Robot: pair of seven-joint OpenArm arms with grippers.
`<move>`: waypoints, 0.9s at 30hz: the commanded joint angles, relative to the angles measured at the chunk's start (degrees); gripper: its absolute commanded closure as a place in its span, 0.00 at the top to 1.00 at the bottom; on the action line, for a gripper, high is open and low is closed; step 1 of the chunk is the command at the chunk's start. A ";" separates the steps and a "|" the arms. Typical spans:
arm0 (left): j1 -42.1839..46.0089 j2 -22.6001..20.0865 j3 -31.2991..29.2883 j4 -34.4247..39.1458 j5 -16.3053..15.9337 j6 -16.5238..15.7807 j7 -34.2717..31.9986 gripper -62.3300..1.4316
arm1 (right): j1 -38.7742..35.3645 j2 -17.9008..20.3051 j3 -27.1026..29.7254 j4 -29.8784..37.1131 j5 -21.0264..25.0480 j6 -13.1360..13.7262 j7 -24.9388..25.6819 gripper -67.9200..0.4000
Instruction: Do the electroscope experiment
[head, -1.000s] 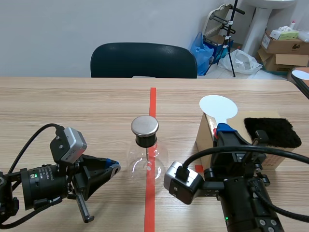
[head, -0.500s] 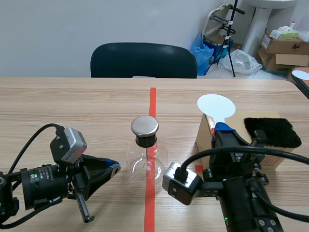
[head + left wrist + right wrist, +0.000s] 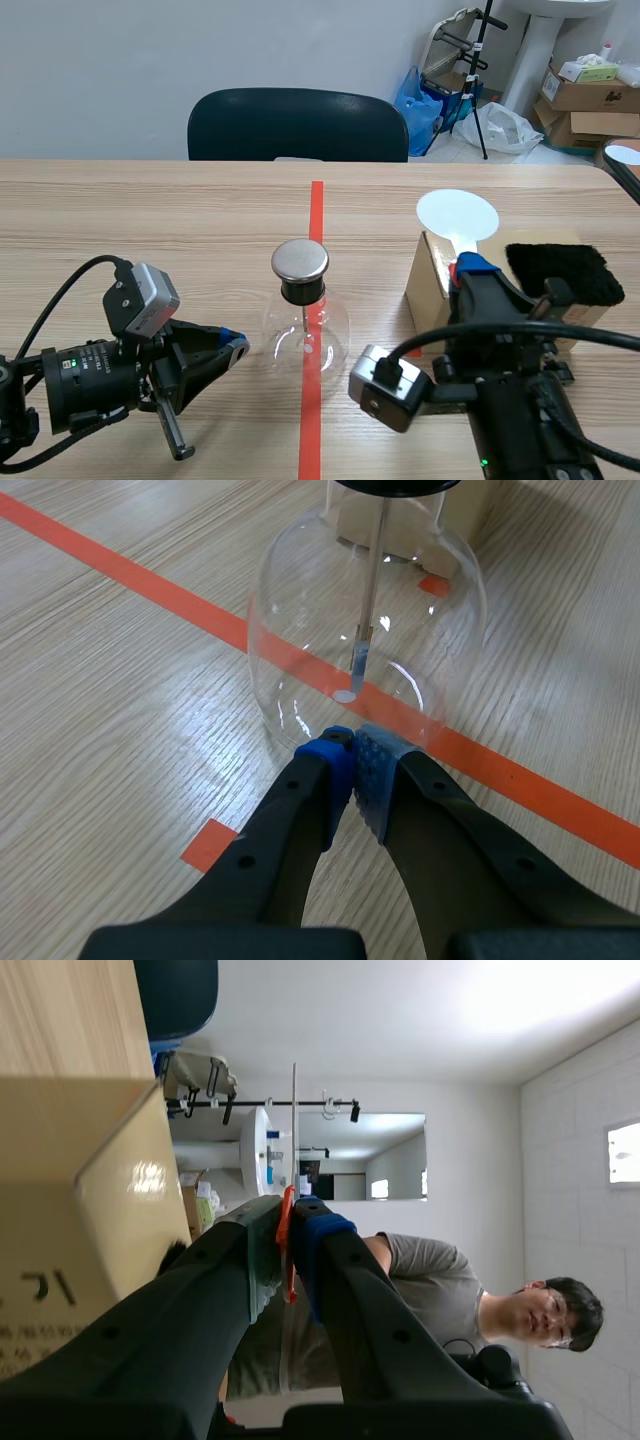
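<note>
The electroscope, a round glass flask (image 3: pixel 305 330) with a metal cap (image 3: pixel 300 260), stands on the red tape line at mid-table. In the left wrist view its glass (image 3: pixel 300 610) and inner rod (image 3: pixel 372 580) lie just ahead of my left gripper (image 3: pixel 352 752), which is shut on nothing. That left gripper (image 3: pixel 236 346) rests low, left of the flask. My right gripper (image 3: pixel 470 268) is shut on the red handle (image 3: pixel 287 1222) of a white disc (image 3: pixel 457 214), held level above the cardboard box (image 3: pixel 428 282). The disc (image 3: pixel 293 1120) shows edge-on in the right wrist view.
A black fur pad (image 3: pixel 562 272) lies on the box's right part. A dark chair (image 3: pixel 297 124) stands behind the far table edge. Boxes and bags sit on the floor at the back right. A person (image 3: pixel 450 1278) shows in the right wrist view.
The right arm has shifted a little right and toward the robot, carrying the disc slightly up and right. The left arm and the flask have not moved.
</note>
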State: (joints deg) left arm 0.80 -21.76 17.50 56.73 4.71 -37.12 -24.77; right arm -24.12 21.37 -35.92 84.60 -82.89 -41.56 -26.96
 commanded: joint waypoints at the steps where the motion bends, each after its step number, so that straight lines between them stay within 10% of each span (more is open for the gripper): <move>1: -0.22 0.15 -0.04 0.92 -0.59 0.11 -1.03 0.07 | -1.90 -1.03 3.17 0.55 0.22 -3.30 1.60 0.02; 27: 0.15 0.11 -0.22 0.92 -0.57 0.13 -0.72 0.07 | -8.68 -15.21 44.35 -1.07 22.01 -3.30 58.01 0.02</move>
State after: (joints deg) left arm 0.82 -21.76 17.50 56.73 4.71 -37.12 -25.04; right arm -33.74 5.69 8.67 84.16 -61.32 -41.56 31.20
